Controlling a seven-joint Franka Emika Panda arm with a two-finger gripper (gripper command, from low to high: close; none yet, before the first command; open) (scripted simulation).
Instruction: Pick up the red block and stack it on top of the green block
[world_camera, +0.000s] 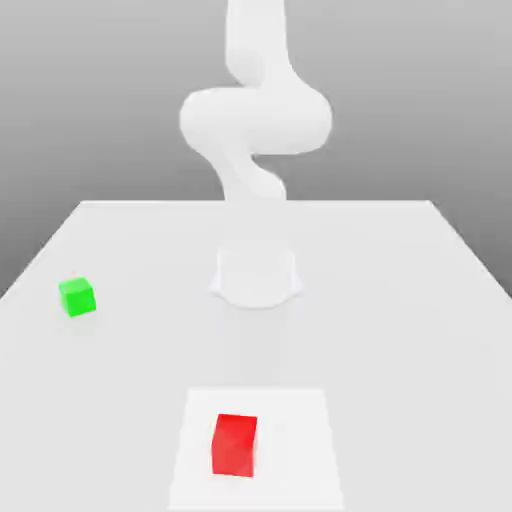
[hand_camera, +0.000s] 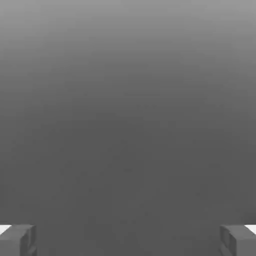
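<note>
The red block (world_camera: 235, 445) stands on the white table (world_camera: 400, 330) near its front edge, a little taller than wide. Far from it, at the exterior view's left, the smaller green block (world_camera: 77, 297) rests by itself on the table. In the hand view my gripper (hand_camera: 128, 242) is open: one grey fingertip (hand_camera: 17, 240) and the other (hand_camera: 239, 240) stand wide apart with nothing between them, against a plain grey background. Neither block appears between the fingers.
The white arm (world_camera: 255, 120) rises from a round base (world_camera: 258, 275) at the table's middle, behind both blocks. A slightly lighter square patch (world_camera: 300, 450) lies under the red block. The table's sides slant inward toward the back.
</note>
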